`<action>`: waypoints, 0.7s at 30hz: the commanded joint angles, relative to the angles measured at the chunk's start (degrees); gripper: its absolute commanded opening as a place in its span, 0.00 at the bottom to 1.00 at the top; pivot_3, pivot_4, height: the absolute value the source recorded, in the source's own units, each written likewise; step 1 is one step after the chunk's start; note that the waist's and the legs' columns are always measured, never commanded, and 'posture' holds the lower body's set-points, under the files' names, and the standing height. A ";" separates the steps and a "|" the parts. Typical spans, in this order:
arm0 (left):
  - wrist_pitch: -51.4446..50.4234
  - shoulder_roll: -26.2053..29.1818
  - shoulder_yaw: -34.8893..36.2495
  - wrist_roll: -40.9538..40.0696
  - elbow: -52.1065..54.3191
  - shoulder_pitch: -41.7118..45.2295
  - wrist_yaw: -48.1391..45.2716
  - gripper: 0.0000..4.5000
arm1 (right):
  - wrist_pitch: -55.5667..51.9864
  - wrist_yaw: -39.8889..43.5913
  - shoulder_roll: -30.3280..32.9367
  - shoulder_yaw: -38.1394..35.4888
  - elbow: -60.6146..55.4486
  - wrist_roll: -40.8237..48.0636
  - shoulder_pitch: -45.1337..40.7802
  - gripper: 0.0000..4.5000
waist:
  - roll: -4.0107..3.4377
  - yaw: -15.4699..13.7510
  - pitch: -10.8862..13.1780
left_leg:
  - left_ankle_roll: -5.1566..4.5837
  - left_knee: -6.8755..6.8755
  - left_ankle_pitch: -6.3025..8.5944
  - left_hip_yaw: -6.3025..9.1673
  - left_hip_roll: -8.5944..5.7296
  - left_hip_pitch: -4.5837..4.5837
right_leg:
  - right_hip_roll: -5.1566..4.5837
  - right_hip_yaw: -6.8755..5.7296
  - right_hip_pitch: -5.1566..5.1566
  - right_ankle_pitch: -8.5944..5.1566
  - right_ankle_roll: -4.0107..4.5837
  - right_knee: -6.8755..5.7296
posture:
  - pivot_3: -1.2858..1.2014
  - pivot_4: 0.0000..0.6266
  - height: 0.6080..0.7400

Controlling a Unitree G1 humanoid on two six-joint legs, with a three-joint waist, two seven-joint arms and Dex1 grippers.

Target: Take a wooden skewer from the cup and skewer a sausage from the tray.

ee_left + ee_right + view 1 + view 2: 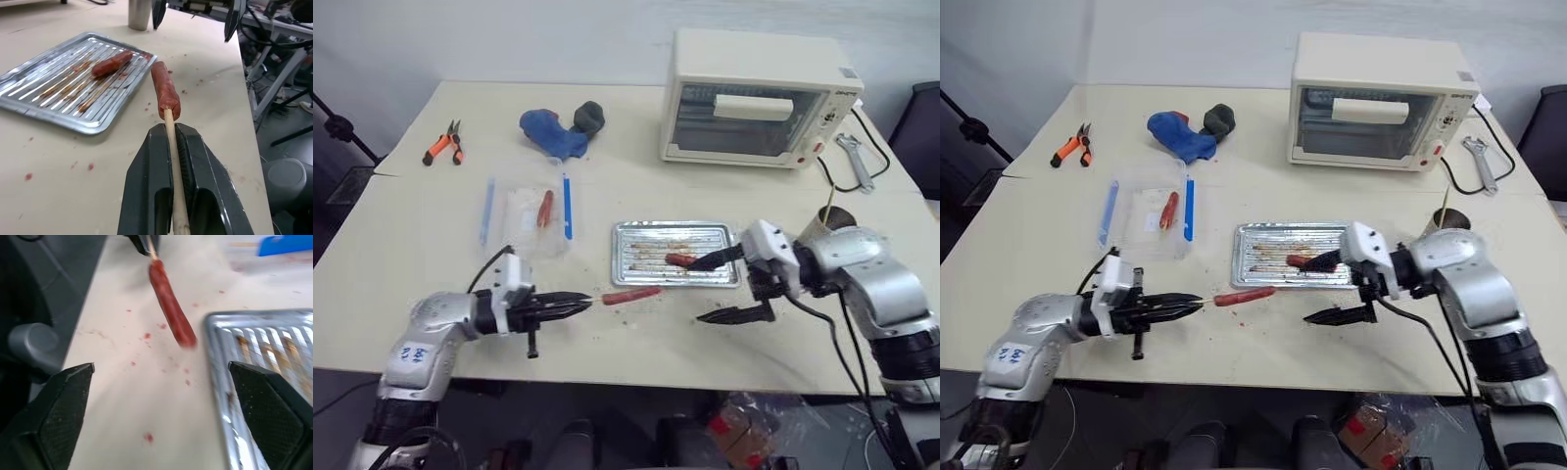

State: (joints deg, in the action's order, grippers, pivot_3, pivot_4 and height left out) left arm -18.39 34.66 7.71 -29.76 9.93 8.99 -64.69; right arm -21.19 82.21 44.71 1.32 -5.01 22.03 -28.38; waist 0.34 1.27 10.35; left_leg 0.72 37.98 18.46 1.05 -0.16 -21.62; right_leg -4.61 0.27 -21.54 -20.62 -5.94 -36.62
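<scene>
Clamping the skewer (168, 127) between shut fingers, the left gripper (570, 305) points toward the tray (631, 269), the sausage (631, 294) impaled lengthwise and held just off the tray's near corner. The right gripper (734, 286), spread wide and empty, hovers beside the tray, near the cup (832, 220).

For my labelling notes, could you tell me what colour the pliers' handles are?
Orange, with black jaws; the pliers show best in the left eye view.
</scene>
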 commanded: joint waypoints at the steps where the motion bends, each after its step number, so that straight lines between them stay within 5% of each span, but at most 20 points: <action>1: -0.01 -2.57 7.34 -5.12 4.19 -0.81 7.35 0.00 | 5.03 -3.54 -1.08 -8.69 -5.76 4.57 8.03 0.99 | 0.00 -0.03 0.00 | 0.00 -0.02 0.00 0.00 0.01 0.00 | 0.01 0.00 0.00 0.00 0.00 0.01 | 0.52 0.24 1.00; 6: 5.25 -13.76 15.20 -2.44 4.08 5.36 30.59 0.00 | 6.33 -13.42 -10.59 -20.22 -10.07 15.38 16.77 0.99 | 0.06 -1.19 0.03 | 0.02 0.12 -0.03 -0.04 0.01 0.01 | 0.06 0.02 0.05 0.06 -0.12 -0.12 | 0.52 0.24 1.00; 11: 5.28 -19.66 15.04 3.77 -1.83 11.43 47.03 0.00 | 14.18 -20.24 -17.83 -20.63 -15.28 14.26 20.90 0.99 | 0.08 -1.28 0.02 | 0.02 0.13 -0.06 -0.10 -0.05 0.11 | 0.08 0.07 0.08 0.09 -0.17 -0.26 | 0.52 0.24 1.00; 19: 4.70 -22.42 9.73 11.10 -12.56 19.23 56.63 0.00 | 20.24 -25.32 -22.30 -13.89 -17.31 10.53 19.82 0.99 | 0.09 -1.07 0.02 | 0.06 0.10 -0.08 -0.16 -0.07 0.11 | 0.13 0.03 0.02 0.09 -0.17 -0.31 | 0.52 0.24 1.00; 21: 6.21 -22.66 9.55 11.38 -13.40 19.90 56.93 0.13 | 20.33 -26.04 -21.90 -13.46 -16.83 10.54 19.66 1.00 | 0.09 -1.11 0.02 | 0.07 0.08 -0.08 -0.18 -0.06 0.11 | 0.14 0.00 -0.03 0.09 -0.17 -0.32 | 0.52 0.24 1.00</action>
State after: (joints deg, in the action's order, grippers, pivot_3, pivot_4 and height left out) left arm -14.34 11.71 16.96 -19.17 -3.97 28.04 -8.36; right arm -2.12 57.00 22.37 -11.96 -20.38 32.59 -8.56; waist 0.43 0.16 10.37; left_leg 0.80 38.06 18.37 0.89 -0.20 -21.51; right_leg -4.46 0.28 -21.58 -20.54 -6.11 -36.93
